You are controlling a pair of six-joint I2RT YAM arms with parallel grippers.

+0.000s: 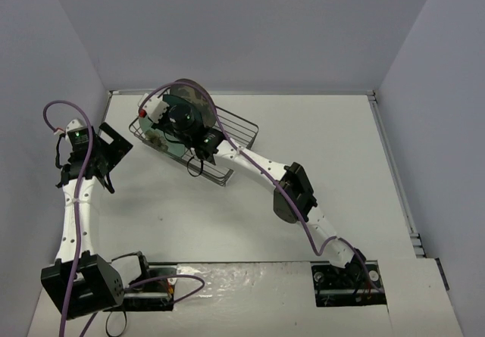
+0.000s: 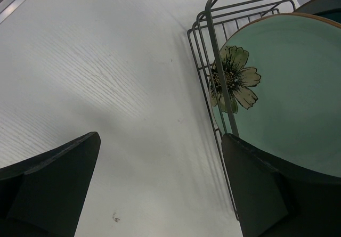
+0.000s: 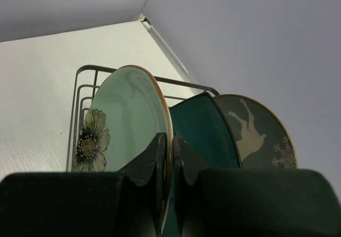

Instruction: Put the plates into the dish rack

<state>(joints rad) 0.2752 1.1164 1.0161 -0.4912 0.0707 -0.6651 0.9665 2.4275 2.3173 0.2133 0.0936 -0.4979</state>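
All three plates stand on edge in the dish rack (image 1: pixel 246 131). In the right wrist view the mint-green flower plate (image 3: pixel 122 114) is at the left, the square teal plate (image 3: pixel 205 130) in the middle, and the dark deer plate (image 3: pixel 256 136) at the right. My right gripper (image 3: pixel 169 152) is shut on the mint plate's rim, at the rack's left end (image 1: pixel 170 121). My left gripper (image 2: pixel 160 184) is open and empty over the table, just left of the rack (image 1: pixel 106 151). The left wrist view shows the mint plate (image 2: pixel 287 98) behind the rack's wire corner (image 2: pixel 213 40).
The rack sits at the back left of the white table (image 1: pixel 318 170), near the back wall. The side wall stands close to the left arm. My right arm reaches diagonally across the table to the rack.
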